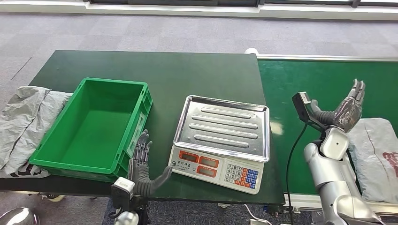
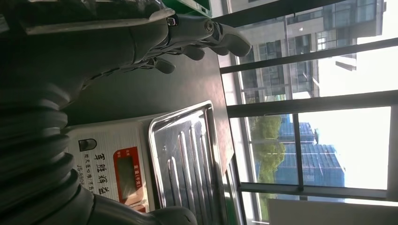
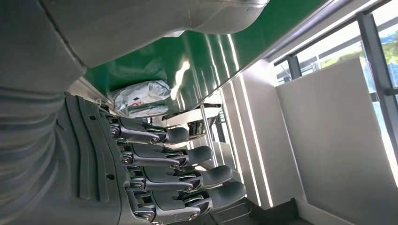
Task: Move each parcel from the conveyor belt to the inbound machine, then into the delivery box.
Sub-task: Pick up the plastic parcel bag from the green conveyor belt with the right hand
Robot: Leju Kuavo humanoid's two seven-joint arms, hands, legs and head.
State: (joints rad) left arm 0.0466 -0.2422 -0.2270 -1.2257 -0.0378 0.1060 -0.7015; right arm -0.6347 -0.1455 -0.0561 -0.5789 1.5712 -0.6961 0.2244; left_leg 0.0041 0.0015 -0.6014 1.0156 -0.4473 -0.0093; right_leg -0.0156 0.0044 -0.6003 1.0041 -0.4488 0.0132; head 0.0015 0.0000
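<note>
While grey parcel (image 1: 375, 157) lies flat on green conveyor belt (image 1: 319, 79) at robot's right, right hand (image 1: 348, 107) is raised well above belt, fingers spread, holding nothing. Scale (image 1: 220, 136) with steel tray sits at dark tabletop's right edge. Green bin (image 1: 96, 126) left of scale. Left hand (image 1: 141, 161) between bin and scale, fingers apart, unladen. Grey bags (image 1: 23, 122) beside bin's left wall.
</note>
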